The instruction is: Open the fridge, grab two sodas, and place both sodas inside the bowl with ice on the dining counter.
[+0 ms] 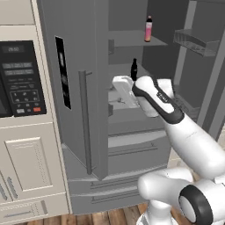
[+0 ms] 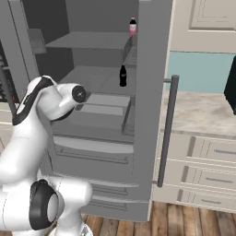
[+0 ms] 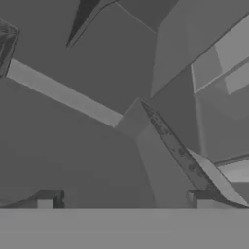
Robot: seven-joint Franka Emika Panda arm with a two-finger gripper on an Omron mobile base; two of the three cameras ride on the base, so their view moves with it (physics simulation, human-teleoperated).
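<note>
Fridge [image 1: 83, 132] open; 2 sodas: pink [image 1: 148, 29], dark [image 1: 134, 69]. Tool [image 3: 121, 200] fingers apart, empty.

- The fridge [image 1: 83, 79] looks like matt grey metal, smooth, with a bar handle [image 1: 84, 123] of the same dull finish; its display panel [image 1: 63, 72] is glossy black.
- Inside, the shelves [image 2: 92, 41] are smooth, flat grey.
- The pink soda [image 1: 148, 30] and the dark soda [image 2: 123, 76] look like smooth plastic.
- The arm [image 1: 193, 140] is glossy white plastic with shiny black joints.
- The cabinets [image 2: 212, 152] are matt cream, smooth-painted.
- The floor [image 2: 184, 221] is brown wood planking.
- The counter [image 2: 203, 113] looks like pale, mottled stone.
</note>
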